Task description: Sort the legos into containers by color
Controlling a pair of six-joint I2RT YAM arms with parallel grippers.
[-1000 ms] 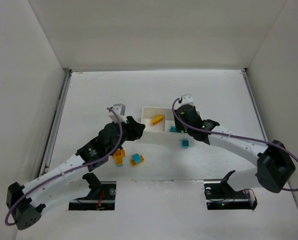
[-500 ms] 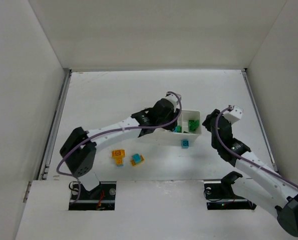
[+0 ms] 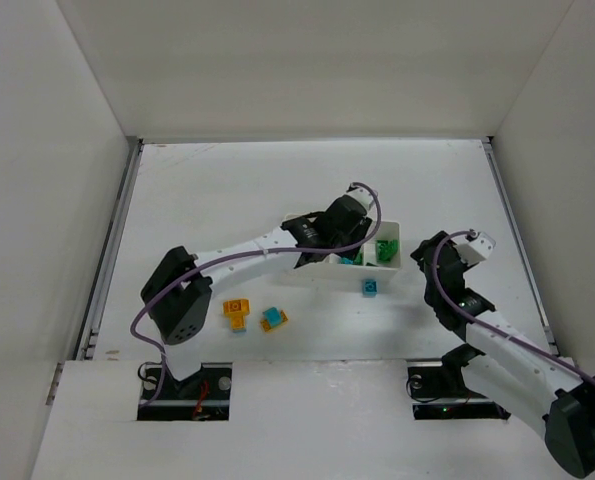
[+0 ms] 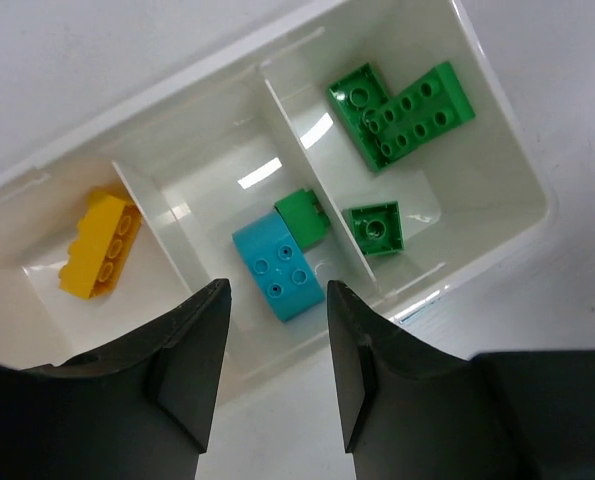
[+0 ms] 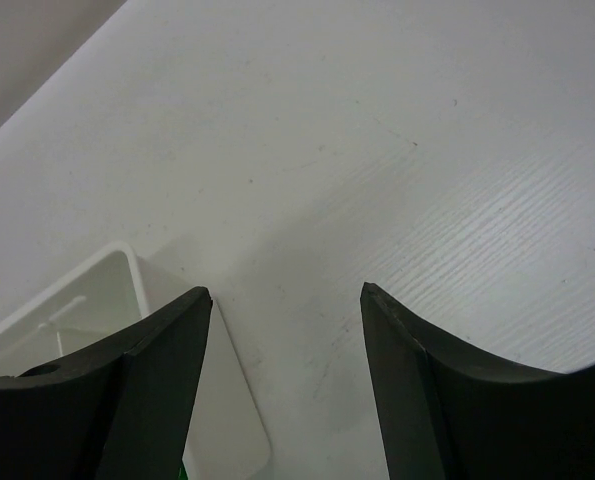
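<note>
The white tray (image 4: 497, 150) has three compartments. The left one holds an orange-yellow brick (image 4: 102, 245). The middle one holds a cyan brick (image 4: 277, 268) and a small green brick (image 4: 302, 215) against the divider. The right one holds green bricks (image 4: 402, 110). My left gripper (image 4: 277, 345) is open and empty, just above the tray's near wall (image 3: 349, 232). My right gripper (image 5: 287, 340) is open and empty over bare table, right of the tray (image 3: 427, 258). Loose on the table are an orange brick (image 3: 237, 312), a cyan-and-orange brick (image 3: 273, 319) and a cyan brick (image 3: 371, 287).
The tray's right corner (image 5: 127, 290) shows at the left of the right wrist view. White walls enclose the table on three sides. The left arm (image 3: 247, 250) stretches across the table to the tray.
The left arm has swung right, from left of the tray to over it. The right arm has pulled back off the tray to its right side.
</note>
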